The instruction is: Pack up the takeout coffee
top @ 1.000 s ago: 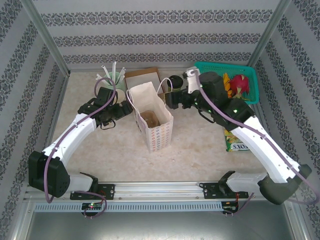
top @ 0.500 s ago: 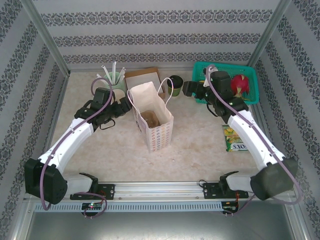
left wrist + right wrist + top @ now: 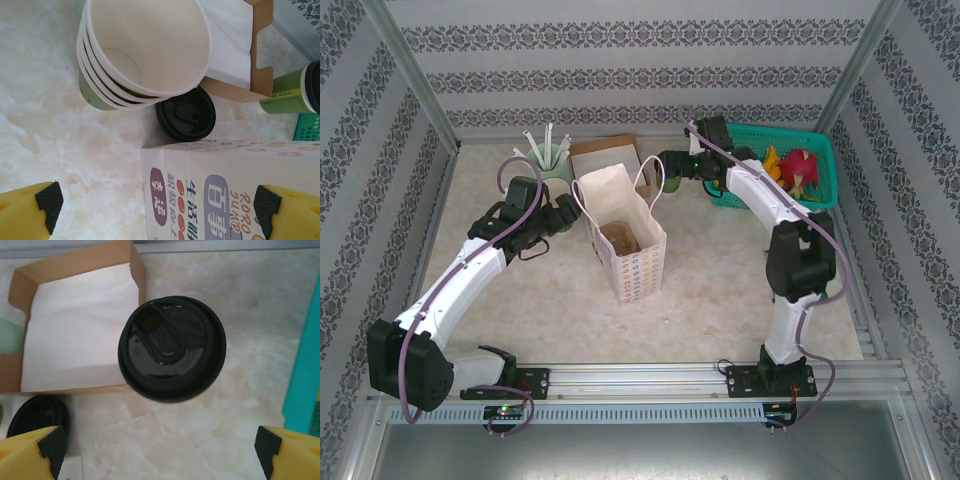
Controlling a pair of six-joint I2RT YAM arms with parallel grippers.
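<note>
Right wrist | right hand (image 3: 159, 452) spread wide | over takeout coffee (image 3: 171, 347)

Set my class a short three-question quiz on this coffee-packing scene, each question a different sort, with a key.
1. True or false: the right tool is shut on the takeout coffee.
2. What lies beside the stack of lidless cups? A) a loose black lid B) a spoon C) a red mug
3. Fill in: the coffee stands ___ the paper bag (inside/outside).
Key: 1 false, the right tool is open above it; 2 A; 3 outside.
</note>
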